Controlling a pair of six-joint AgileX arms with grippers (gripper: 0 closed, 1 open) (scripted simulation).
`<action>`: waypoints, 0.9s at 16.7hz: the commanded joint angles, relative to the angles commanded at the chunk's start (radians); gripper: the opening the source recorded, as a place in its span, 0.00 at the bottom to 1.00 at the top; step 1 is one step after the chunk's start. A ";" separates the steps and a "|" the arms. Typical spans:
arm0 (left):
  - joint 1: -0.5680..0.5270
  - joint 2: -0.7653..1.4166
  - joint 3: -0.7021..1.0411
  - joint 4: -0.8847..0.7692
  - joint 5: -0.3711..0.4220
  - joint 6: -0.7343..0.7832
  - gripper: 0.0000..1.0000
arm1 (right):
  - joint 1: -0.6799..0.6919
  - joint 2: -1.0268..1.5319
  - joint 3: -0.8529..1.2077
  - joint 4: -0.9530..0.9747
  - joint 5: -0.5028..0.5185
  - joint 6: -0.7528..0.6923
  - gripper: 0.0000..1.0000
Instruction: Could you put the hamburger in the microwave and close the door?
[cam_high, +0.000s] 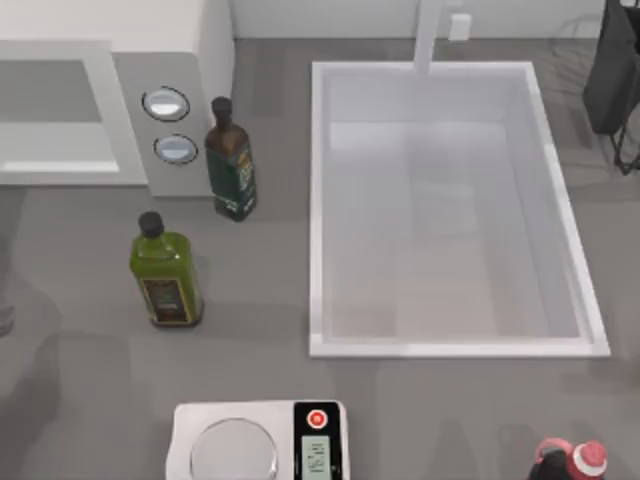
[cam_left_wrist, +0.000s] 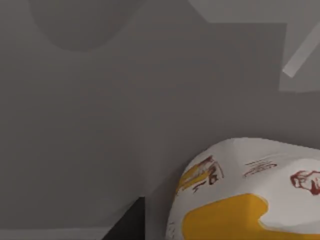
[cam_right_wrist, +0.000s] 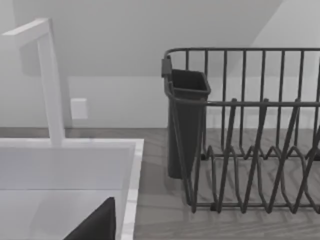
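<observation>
Hamburger (cam_left_wrist: 250, 195) close under left wrist camera

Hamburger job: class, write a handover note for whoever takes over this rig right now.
Left gripper: right beside the hamburger, above the grey counter; grip unclear.
Right gripper: parked at the sink, facing the rack.
Microwave: top view's far left; door looks open.
Done: hamburger not yet in.
Left: load hamburger, close door.

hamburger (cam_left_wrist: 250, 195) wrapper print unreadable, bottle labels and scale (cam_high: 258, 440) display illegible
</observation>
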 joint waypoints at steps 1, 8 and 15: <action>0.000 0.000 0.000 0.000 0.000 0.000 0.32 | 0.000 0.000 0.000 0.000 0.000 0.000 1.00; 0.000 0.000 0.000 0.000 0.000 0.000 0.00 | 0.000 0.000 0.000 0.000 0.000 0.000 1.00; 0.000 -0.070 0.038 -0.096 0.022 -0.016 0.00 | 0.000 0.000 0.000 0.000 0.000 0.000 1.00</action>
